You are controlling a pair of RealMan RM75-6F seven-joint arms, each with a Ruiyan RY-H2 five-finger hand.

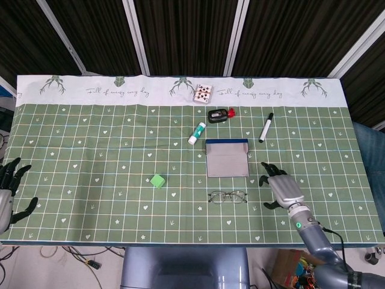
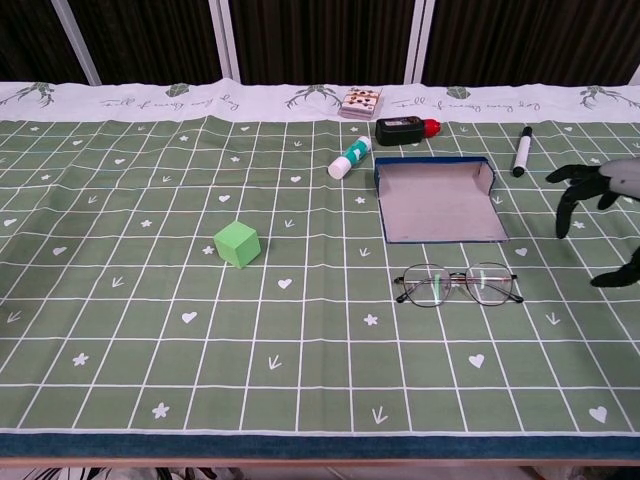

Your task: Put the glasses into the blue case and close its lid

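Progress: nothing of the task is done yet, as far as I can judge. The glasses (image 1: 228,196) are not in the blue case (image 1: 227,158), and the lid is not closed.
Glasses: they lie folded on the table (image 1: 90,180), near the middle of its front edge, just in front of the case and apart from it.
Blue case: it lies open, grey inside facing up, toward the middle of the table.
What is left: to grasp the glasses, to put them in the case, to shut the lid.
Right hand (image 1: 281,188): it is over the table, to the right of the glasses and near them, not touching. The fingers (image 2: 572,178) are spread and bent downward; it holds nothing.
Left hand (image 1: 8,194): at the left edge of the table, fingers apart, holding nothing, well away from the glasses.
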